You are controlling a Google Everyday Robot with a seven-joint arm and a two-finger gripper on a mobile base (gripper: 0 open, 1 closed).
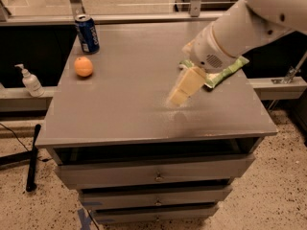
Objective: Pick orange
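Three items are sitting on the grey cabinet top, and only one is concerning you: the orange. It is resting near the left edge, toward the back, just beside the blue soda can but not touching it. Bare surface is lying open on its near and right sides. Its skin is showing smooth and evenly orange, with a slight sheen on a round body, and no bruise is showing.

The gripper is hanging over the top, right of centre, angled down and to the left. It is well apart from the fruit, and nothing is showing in it. It is spread fully open. The white arm is reaching in from the upper right and covering part of the green snack bag.

In my judgement that entry is suiting the job: you are approaching from the open side, with the can lying beyond the fruit, not across the path.
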